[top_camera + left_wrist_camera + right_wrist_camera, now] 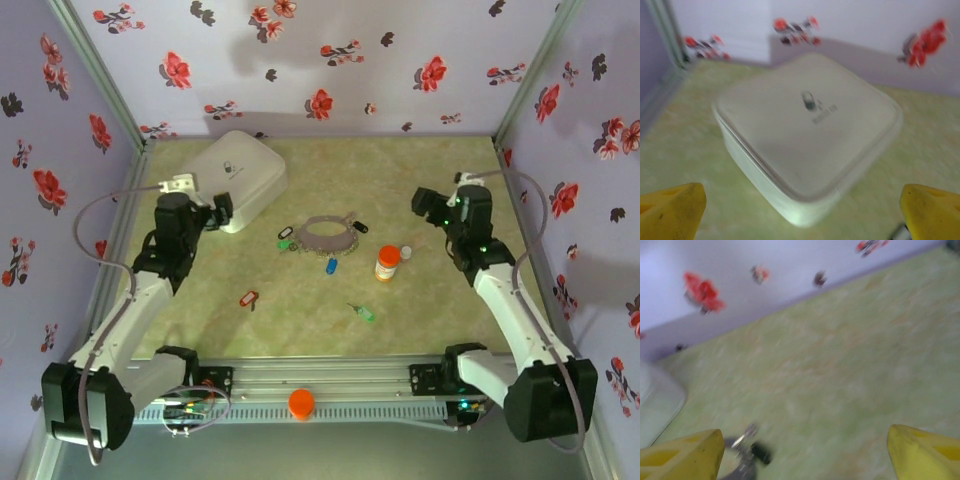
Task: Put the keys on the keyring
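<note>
Overhead, both arms reach forward; left claw point(222, 210) gapes wide beside the white box point(245, 165); right claw point(428, 205) slightly less wide.

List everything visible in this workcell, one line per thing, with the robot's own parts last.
keyring: one, grey, flat at the table's centre.
keys: at least five; white and black tags at the keyring's rim, blue just nearer, red and green loose towards the near edge.
box: one, white, far left, lid on.
pill bottle: one, orange, right of the keyring.
small round piece: one, white, beside the bottle.
knob: one, orange, on the near rail.
table: one, mottled green.
left gripper: one, yellow fingertips, open, facing the box.
right gripper: one, yellow fingertips, open, right of the keyring.
</note>
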